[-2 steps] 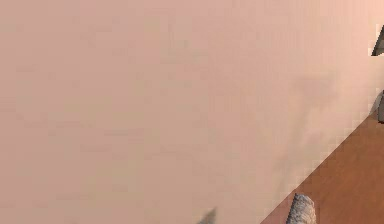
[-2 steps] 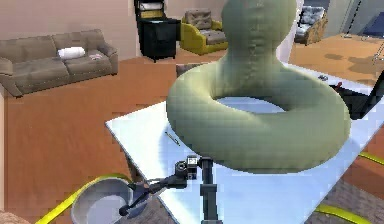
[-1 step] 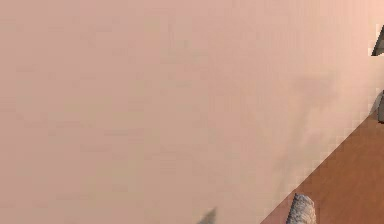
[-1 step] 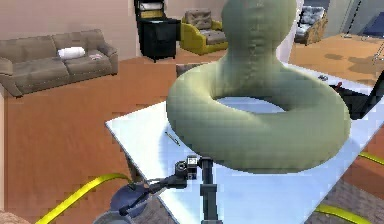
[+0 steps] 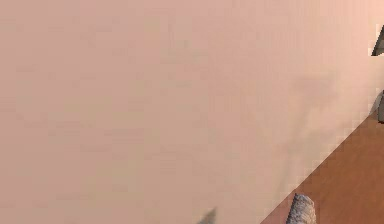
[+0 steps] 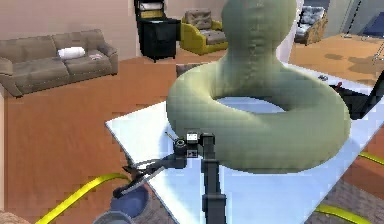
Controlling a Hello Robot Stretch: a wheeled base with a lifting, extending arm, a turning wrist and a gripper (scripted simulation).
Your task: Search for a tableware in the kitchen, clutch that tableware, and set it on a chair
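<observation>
In the arm side view my arm [image 6: 212, 185] rises from the bottom edge, and the gripper [image 6: 138, 176] reaches left over the near corner of a pale table [image 6: 140, 130]. A rounded blue-grey thing [image 6: 127, 205] lies just below the fingers. I cannot tell whether the gripper holds anything. A curved yellow bar [image 6: 78, 196] runs along the bottom left beside it.
A big olive ring-shaped sculpture [image 6: 260, 100] covers most of the table. Beyond it stand a grey-brown sofa [image 6: 55, 60], a black cabinet [image 6: 158, 36] and a yellow armchair [image 6: 205, 30] on wood floor. In the forward view a pink wall [image 5: 150, 100] stands very close, with wood floor [image 5: 350, 180] at the lower right.
</observation>
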